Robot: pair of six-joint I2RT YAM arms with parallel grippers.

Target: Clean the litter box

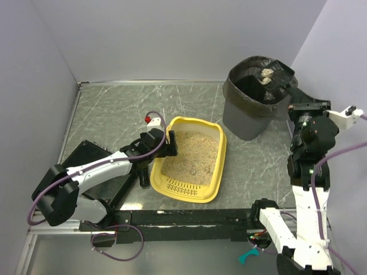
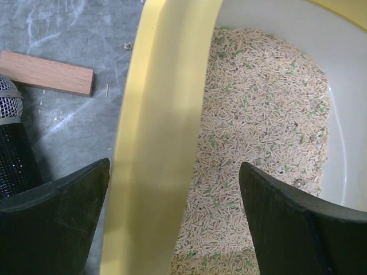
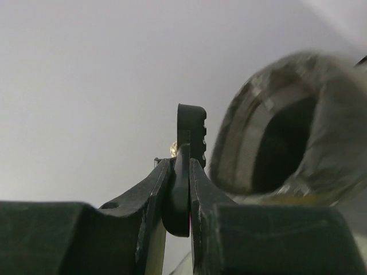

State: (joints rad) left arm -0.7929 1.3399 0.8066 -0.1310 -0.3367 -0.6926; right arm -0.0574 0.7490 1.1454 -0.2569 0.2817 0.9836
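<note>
The yellow litter box (image 1: pixel 215 166) lies mid-table with beige litter (image 1: pixel 192 153) inside and its slotted grille at the near end. My left gripper (image 1: pixel 170 144) is open and straddles the box's left rim (image 2: pixel 155 114), one finger outside and one over the litter (image 2: pixel 264 114). My right gripper (image 1: pixel 293 107) is shut on the black handle of a scoop (image 3: pixel 189 129). The scoop (image 1: pixel 266 80) is held over the dark grey bin (image 1: pixel 246 117), with pale clumps at its head. The bin (image 3: pixel 287 143) is blurred in the right wrist view.
A wooden block (image 2: pixel 46 71) and a black mesh-covered object (image 2: pixel 11 149) lie on the table just left of the box. A black flat mat (image 1: pixel 86 157) sits under the left arm. Walls close in the left, back and right sides.
</note>
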